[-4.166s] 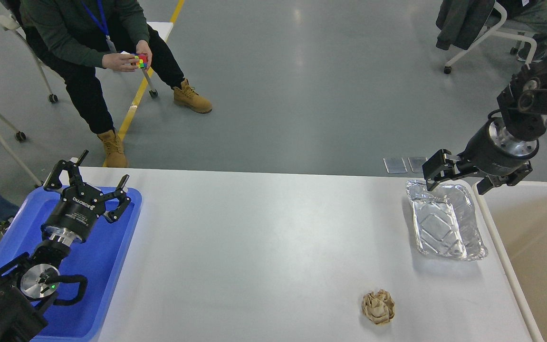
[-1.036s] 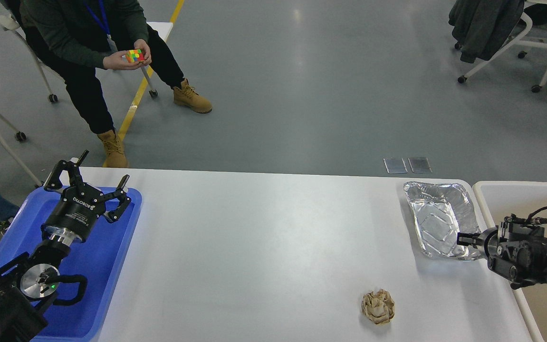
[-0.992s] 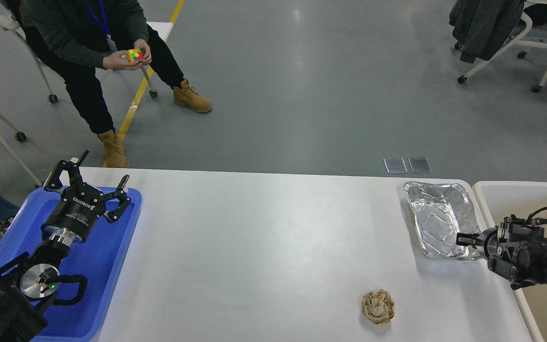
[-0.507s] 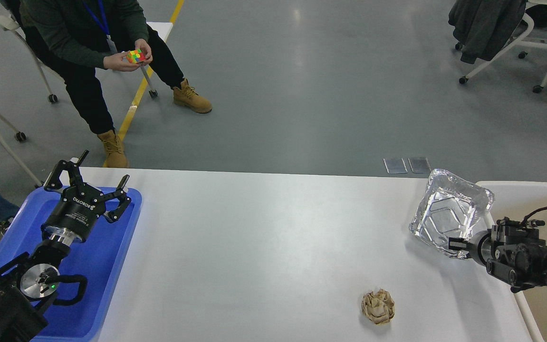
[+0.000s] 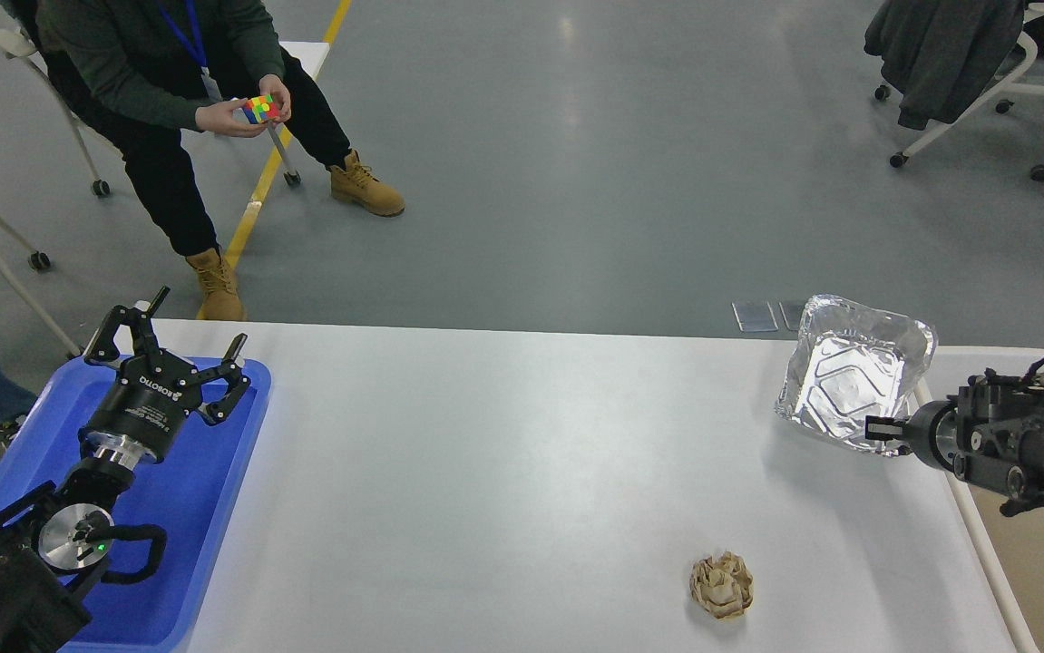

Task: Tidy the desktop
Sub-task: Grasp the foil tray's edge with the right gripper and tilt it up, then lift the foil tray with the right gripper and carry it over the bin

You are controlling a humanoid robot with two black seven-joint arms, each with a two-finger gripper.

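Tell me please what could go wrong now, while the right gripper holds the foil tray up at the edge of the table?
1. The right gripper pinches only the near rim of the foil tray, which hangs tilted; thin foil may bend or slip out.
2. The tray is beside the bin, not over it; released now, it might fall back onto the desktop.
3. The crumpled paper ball could be forgotten.

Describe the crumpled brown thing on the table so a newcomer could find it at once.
Start at the white desktop and go to its near right part. There lies a crumpled brown paper ball, alone, nearer me than the foil tray in the right gripper; it is matte, tan and wadded.
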